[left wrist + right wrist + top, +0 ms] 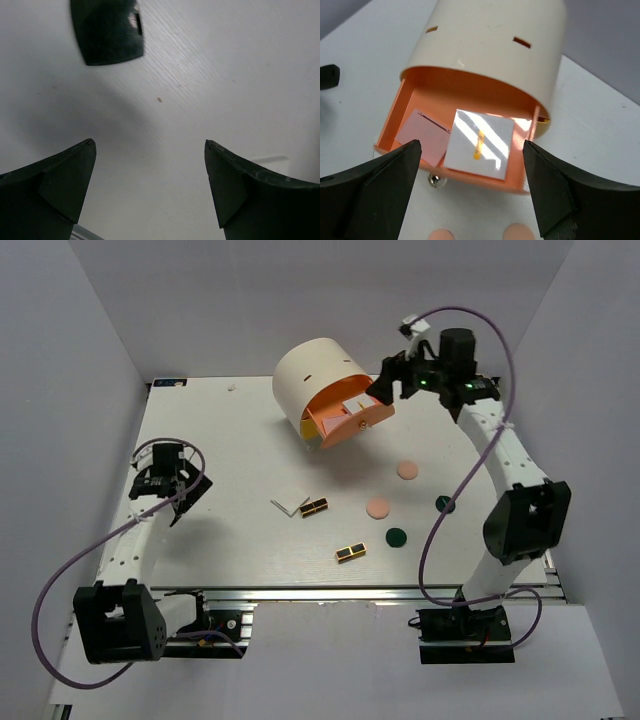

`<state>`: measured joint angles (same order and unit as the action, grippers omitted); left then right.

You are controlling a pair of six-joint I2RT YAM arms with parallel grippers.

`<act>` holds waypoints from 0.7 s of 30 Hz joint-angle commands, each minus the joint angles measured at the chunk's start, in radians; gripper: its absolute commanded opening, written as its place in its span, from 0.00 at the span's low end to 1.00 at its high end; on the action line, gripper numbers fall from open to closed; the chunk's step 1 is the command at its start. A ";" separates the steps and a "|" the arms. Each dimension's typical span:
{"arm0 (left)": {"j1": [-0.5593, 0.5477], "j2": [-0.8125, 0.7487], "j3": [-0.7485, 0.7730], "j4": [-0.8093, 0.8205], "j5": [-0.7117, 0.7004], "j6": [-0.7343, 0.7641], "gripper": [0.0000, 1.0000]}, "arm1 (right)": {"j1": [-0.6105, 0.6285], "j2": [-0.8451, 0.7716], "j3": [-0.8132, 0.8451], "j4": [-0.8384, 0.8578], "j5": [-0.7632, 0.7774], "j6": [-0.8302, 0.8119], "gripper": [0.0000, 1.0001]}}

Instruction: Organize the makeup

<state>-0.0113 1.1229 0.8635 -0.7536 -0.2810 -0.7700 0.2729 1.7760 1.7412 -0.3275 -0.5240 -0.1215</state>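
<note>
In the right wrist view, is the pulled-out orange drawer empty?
No, the orange drawer holds a pink square pad and a white square piece lying side by side.

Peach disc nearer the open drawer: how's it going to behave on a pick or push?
The peach disc lies flat on the white table with barely any edge showing, so it will probably slide when pushed and be awkward to pinch. Lying flat, it is unlikely to roll. It looks thin and small, so likely light.
</note>
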 commanded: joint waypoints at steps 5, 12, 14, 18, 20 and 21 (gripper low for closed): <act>0.174 0.174 -0.001 0.080 0.056 0.181 0.98 | -0.144 -0.245 -0.227 0.194 -0.211 0.027 0.86; 0.203 0.389 0.075 0.151 0.032 0.238 0.98 | -0.178 -0.339 -0.376 0.222 -0.180 0.022 0.89; 0.220 0.419 0.080 0.166 0.029 0.248 0.98 | -0.187 -0.349 -0.393 0.226 -0.179 0.026 0.89; 0.263 0.471 0.081 0.214 0.054 0.265 0.98 | -0.201 -0.375 -0.419 0.231 -0.182 0.033 0.89; 0.286 0.498 0.085 0.226 0.069 0.276 0.98 | -0.207 -0.382 -0.430 0.232 -0.186 0.039 0.89; 0.290 0.509 0.085 0.243 0.078 0.281 0.98 | -0.209 -0.388 -0.433 0.234 -0.189 0.042 0.89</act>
<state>0.2565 1.6257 0.9138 -0.5724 -0.2287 -0.5213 0.0734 1.4380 1.3121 -0.1493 -0.6918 -0.0887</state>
